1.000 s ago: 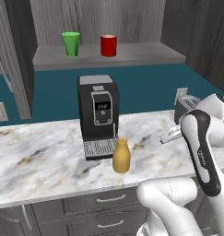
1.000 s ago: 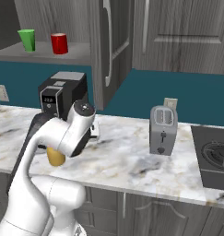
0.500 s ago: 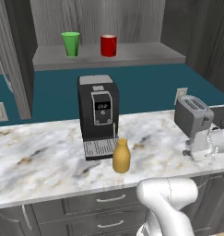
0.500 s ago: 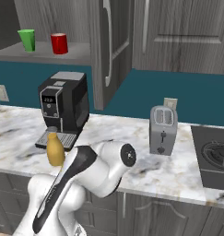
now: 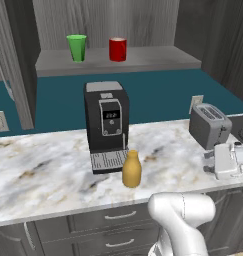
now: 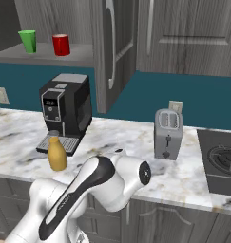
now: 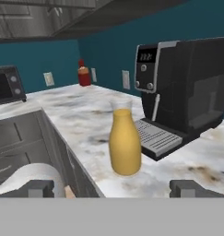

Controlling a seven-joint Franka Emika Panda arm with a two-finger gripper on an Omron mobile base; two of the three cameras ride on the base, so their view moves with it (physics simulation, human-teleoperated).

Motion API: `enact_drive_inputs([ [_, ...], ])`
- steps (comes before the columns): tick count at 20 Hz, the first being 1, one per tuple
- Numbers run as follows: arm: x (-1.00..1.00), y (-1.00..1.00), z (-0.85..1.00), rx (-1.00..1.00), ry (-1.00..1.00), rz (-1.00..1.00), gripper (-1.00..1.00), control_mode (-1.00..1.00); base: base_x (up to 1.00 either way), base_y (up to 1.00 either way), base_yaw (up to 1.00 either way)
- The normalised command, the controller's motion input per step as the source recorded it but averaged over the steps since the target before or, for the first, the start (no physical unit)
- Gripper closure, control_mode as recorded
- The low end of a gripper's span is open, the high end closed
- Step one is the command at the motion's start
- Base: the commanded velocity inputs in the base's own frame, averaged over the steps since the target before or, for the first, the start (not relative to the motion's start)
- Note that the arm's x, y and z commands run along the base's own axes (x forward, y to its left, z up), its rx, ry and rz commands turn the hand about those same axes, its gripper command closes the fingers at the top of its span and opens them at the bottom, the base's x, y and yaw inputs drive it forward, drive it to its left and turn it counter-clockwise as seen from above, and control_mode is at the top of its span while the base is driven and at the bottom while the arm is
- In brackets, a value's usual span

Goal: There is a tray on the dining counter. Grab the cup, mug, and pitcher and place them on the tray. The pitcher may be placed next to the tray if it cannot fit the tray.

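- Arm's swung way down and right since a second ago, so the hand sits low off the worktop's front edge at 4 o'clock from the pitcher.
- Gripper is spread wide, holding nothing, both tips apart with the pitcher framed between them further off.
- Pitcher stands upright on the worktop, just in front of the coffee machine, right by its drip grate.
- Cup and mug sit side by side on the shelf at 12 o'clock, cup left.
- Toaster off at 3 o'clock.
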Motion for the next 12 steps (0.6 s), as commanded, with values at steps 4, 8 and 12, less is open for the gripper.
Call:
enact_drive_inputs([
  [4,0.00,0.14,0.00,0.00,0.00,0.00,-1.00,-1.00,0.00,0.00,0.00],
  [8,0.00,0.48,-0.01,0.00,0.00,0.05,-1.00,-1.00,0.00,0.00,0.00],
  [12,0.02,0.56,0.00,0.00,-0.01,0.08,-1.00,-1.00,0.00,0.00,0.00],
])
